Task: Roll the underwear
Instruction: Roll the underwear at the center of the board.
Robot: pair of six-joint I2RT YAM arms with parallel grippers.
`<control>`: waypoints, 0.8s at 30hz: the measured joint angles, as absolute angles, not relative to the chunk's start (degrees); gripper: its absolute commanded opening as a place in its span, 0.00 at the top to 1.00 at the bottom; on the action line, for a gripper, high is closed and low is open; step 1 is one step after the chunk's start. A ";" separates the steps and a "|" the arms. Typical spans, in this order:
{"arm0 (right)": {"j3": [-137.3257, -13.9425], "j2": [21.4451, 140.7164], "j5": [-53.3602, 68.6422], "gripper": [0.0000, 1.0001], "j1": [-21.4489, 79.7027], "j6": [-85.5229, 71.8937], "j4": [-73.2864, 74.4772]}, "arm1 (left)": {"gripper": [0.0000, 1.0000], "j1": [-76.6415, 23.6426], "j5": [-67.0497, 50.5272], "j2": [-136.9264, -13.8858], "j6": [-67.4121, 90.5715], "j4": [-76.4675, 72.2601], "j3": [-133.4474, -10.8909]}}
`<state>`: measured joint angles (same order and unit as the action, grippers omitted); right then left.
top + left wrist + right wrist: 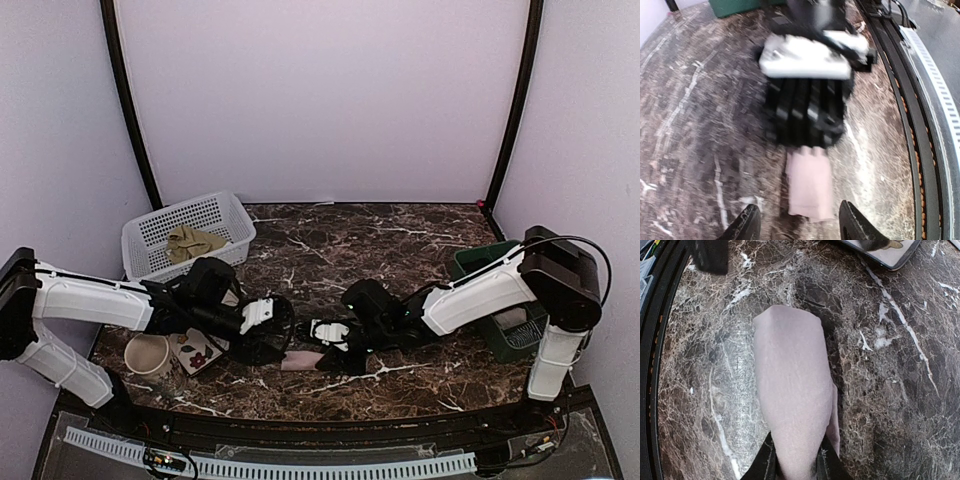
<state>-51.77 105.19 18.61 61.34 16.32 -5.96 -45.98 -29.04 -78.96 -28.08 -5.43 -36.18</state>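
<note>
Olive-khaki underwear [193, 242] inside white basket [145, 262], pink underwear [792, 385] on marble table [400, 235]

You have a dark brown marble tabletop [400, 240] veined with white across the lower half of the top view. Behind it rises a plain pale lilac back wall [320, 100], with matching side walls at the frame's left and right. A black post [130, 120] stands at upper left and another [512, 110] at upper right. The light is soft and even. A white slotted strip [300, 466] runs along the bottom edge.
</note>
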 measured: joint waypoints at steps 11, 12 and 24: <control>-51.77 105.21 18.20 1.00 61.34 15.90 -6.02 | 0.46 -49.15 -28.47 -87.46 -27.66 -10.76 -34.87; -51.77 105.21 18.20 1.00 61.34 15.84 -6.02 | 0.46 -49.28 -28.49 -88.12 -27.66 -11.53 -34.87; -51.72 105.21 17.82 0.99 61.34 14.70 -6.04 | 0.73 -49.78 -28.93 -92.47 -28.38 -17.34 -35.48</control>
<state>-51.72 105.21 17.82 61.34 14.70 -6.04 -49.78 -28.93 -92.47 -28.38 -17.34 -35.48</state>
